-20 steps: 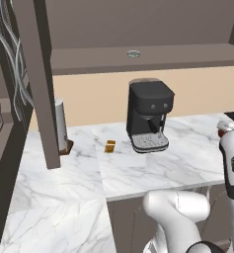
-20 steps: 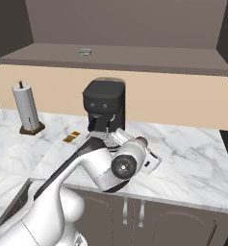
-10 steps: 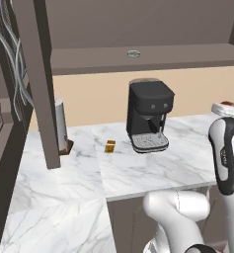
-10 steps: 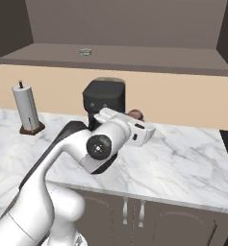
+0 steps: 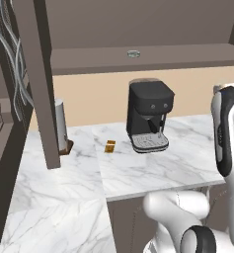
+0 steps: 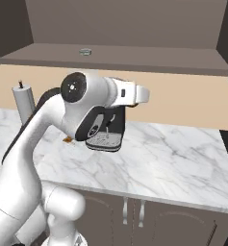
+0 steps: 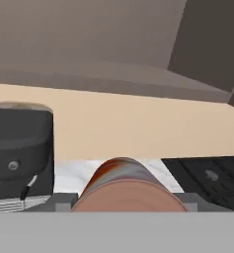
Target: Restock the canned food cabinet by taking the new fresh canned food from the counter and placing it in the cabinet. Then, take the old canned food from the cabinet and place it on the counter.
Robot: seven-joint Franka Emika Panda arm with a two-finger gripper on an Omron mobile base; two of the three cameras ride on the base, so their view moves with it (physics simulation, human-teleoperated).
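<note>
Red-orange can [image 7: 122, 190]: seen close at the bottom of the hand view, lower part hidden by the grey gripper body; raised above the marble tabletop [image 6: 173, 158], right of the black coffee machine [image 5: 148, 116]. Jaws: fingers visible on either side of the can, gripping it. Flat silver tin [image 5: 133, 53]: lay on the cabinet shelf [image 5: 187, 54], small and faint. Paper-towel roll [image 5: 60, 123]: partly hidden by the cabinet's upright panel [image 5: 39, 84]. Small brown item [image 5: 109, 146] beside the machine: too small to identify.
</note>
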